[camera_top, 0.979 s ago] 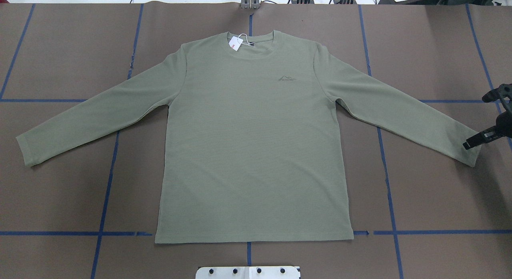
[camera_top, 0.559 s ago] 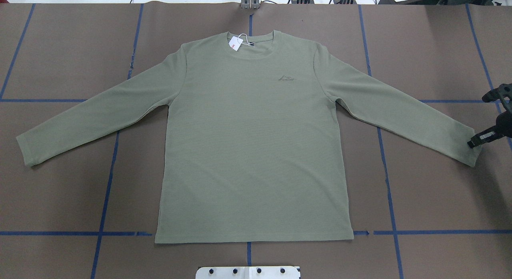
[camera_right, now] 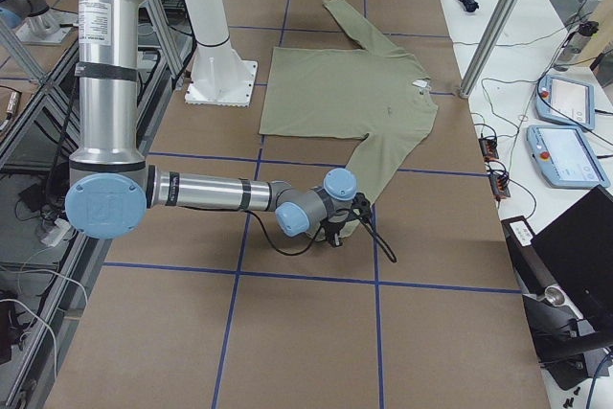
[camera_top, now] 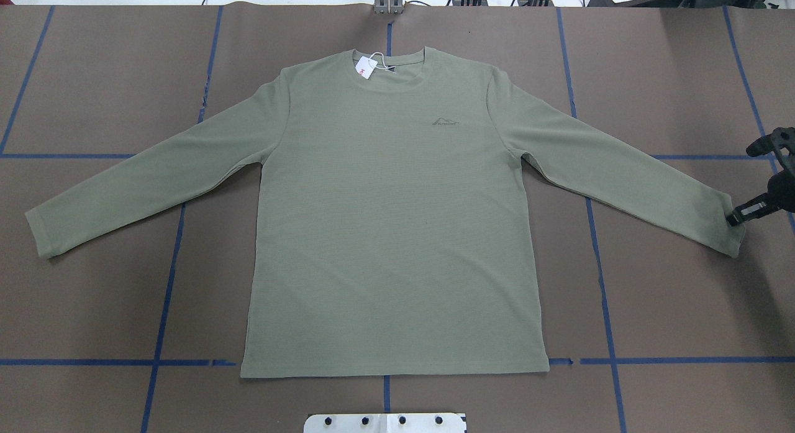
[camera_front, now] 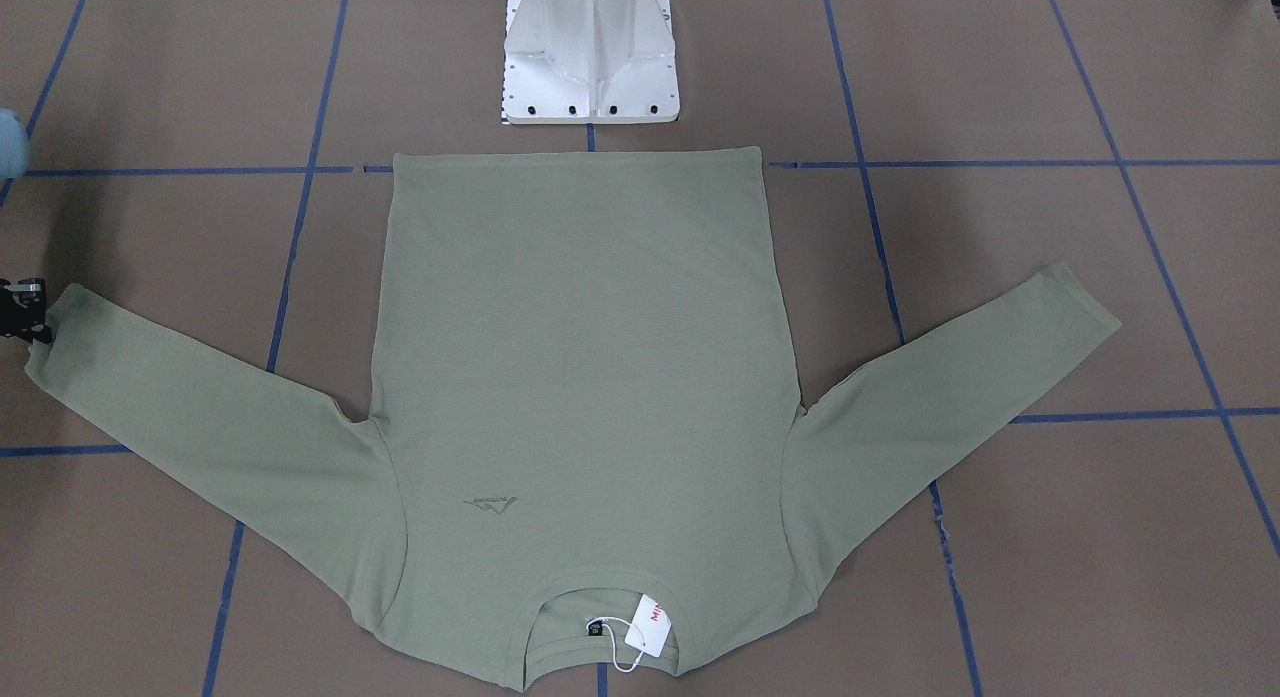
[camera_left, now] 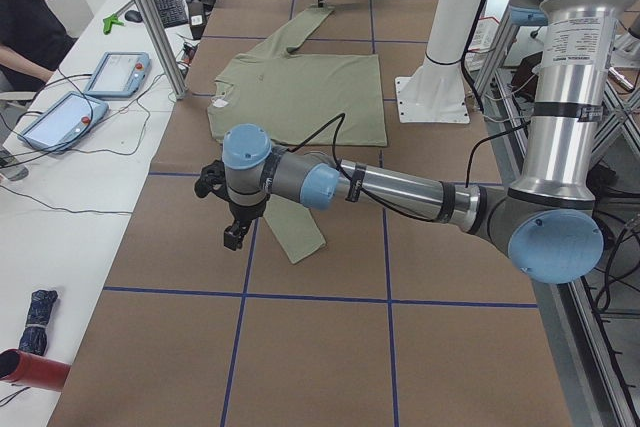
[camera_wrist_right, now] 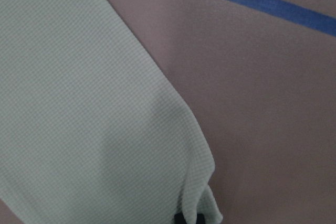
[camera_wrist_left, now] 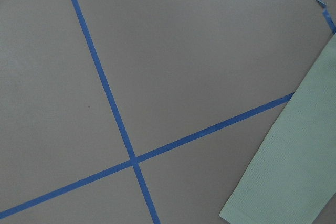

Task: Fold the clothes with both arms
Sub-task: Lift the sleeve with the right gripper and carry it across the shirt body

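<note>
The sage-green long-sleeved shirt (camera_top: 397, 222) lies flat and face up, sleeves spread, with its white-and-red hang tag (camera_top: 365, 67) at the neck. My right gripper (camera_top: 733, 220) is at the right sleeve's cuff (camera_top: 720, 225), low on the table. In the right wrist view its fingertips (camera_wrist_right: 186, 217) pinch the bunched cuff edge (camera_wrist_right: 202, 182). It also shows in the front-facing view (camera_front: 38, 329) and the exterior right view (camera_right: 335, 235). My left gripper (camera_left: 232, 237) shows only in the exterior left view, above the table beside the left cuff (camera_left: 305, 245). I cannot tell whether it is open or shut.
Brown table cover with blue tape lines (camera_top: 164, 296). The white base pedestal (camera_front: 590, 57) stands at the shirt's hem side. A metal post (camera_top: 388, 1) stands past the collar. An operator (camera_left: 30, 17) and tablets (camera_left: 115, 72) are at a side bench.
The right gripper's tip has shifted slightly outward along the right cuff and settled on its edge. The cuff end has drawn in a little. The shirt body has not moved.
</note>
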You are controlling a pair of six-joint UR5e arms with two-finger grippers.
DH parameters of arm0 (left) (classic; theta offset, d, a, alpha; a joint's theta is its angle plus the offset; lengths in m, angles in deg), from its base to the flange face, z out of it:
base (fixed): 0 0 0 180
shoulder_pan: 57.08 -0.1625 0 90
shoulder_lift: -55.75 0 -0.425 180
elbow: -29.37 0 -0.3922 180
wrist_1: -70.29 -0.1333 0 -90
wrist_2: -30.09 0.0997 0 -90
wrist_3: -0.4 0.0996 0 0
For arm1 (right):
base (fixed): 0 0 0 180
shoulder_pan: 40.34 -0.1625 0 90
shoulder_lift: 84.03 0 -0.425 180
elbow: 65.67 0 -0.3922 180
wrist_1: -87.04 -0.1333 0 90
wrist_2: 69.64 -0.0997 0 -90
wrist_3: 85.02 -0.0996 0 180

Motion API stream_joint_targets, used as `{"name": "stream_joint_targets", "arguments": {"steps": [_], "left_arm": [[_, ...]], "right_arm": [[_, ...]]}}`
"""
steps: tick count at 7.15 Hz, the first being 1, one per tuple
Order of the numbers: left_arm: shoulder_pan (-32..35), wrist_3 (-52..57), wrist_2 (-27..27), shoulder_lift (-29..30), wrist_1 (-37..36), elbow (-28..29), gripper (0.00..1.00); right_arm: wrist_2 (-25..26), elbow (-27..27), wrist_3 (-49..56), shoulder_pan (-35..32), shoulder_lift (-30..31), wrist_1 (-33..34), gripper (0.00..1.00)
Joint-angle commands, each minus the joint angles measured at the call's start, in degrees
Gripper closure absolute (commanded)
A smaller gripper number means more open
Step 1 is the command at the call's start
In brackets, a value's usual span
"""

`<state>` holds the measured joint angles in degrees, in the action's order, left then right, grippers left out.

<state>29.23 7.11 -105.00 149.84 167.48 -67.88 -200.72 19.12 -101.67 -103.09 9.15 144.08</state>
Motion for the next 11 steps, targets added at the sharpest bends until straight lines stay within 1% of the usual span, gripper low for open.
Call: {"name": "stream_joint_targets", "arguments": {"steps": [1, 2, 3, 5, 6, 7, 8, 9, 10, 11], "left_arm": [[0.0, 0.0, 0.0, 0.0, 0.0, 0.0, 0.00], [0.0, 0.0, 0.0, 0.1, 0.0, 0.2, 0.00], [0.0, 0.1, 0.0, 0.1, 0.0, 0.2, 0.00], [0.0, 0.1, 0.0, 0.2, 0.0, 0.3, 0.00], [0.0, 0.1, 0.0, 0.2, 0.0, 0.2, 0.00], [0.0, 0.0, 0.0, 0.3, -0.1, 0.1, 0.00], [0.0, 0.0, 0.0, 0.4, -0.1, 0.1, 0.00], [0.0, 0.0, 0.0, 0.4, -0.1, 0.1, 0.00], [0.0, 0.0, 0.0, 0.4, -0.1, 0.2, 0.00], [0.0, 0.0, 0.0, 0.4, -0.1, 0.3, 0.00]], "right_arm": [[-2.5, 4.9, -0.5, -0.1, -0.5, 0.7, 1.00], [-3.7, 6.7, -4.9, -0.2, -1.2, 0.6, 1.00], [-4.1, 8.3, -12.3, -0.2, -3.9, 0.7, 1.00], [-4.1, 9.0, -25.8, 1.3, -11.1, 0.7, 1.00], [-3.3, 8.7, -30.8, 4.1, -15.4, 0.7, 1.00], [0.3, 8.7, -36.6, 7.4, -20.7, 0.9, 1.00], [4.6, 8.0, -40.0, 11.1, -25.2, 1.7, 1.00], [8.7, 6.9, -40.2, 12.6, -34.0, 10.4, 1.00], [9.9, 4.2, -40.3, 12.9, -42.4, 16.2, 1.00], [10.0, -0.2, -40.6, 13.0, -48.3, 16.4, 1.00]]}}
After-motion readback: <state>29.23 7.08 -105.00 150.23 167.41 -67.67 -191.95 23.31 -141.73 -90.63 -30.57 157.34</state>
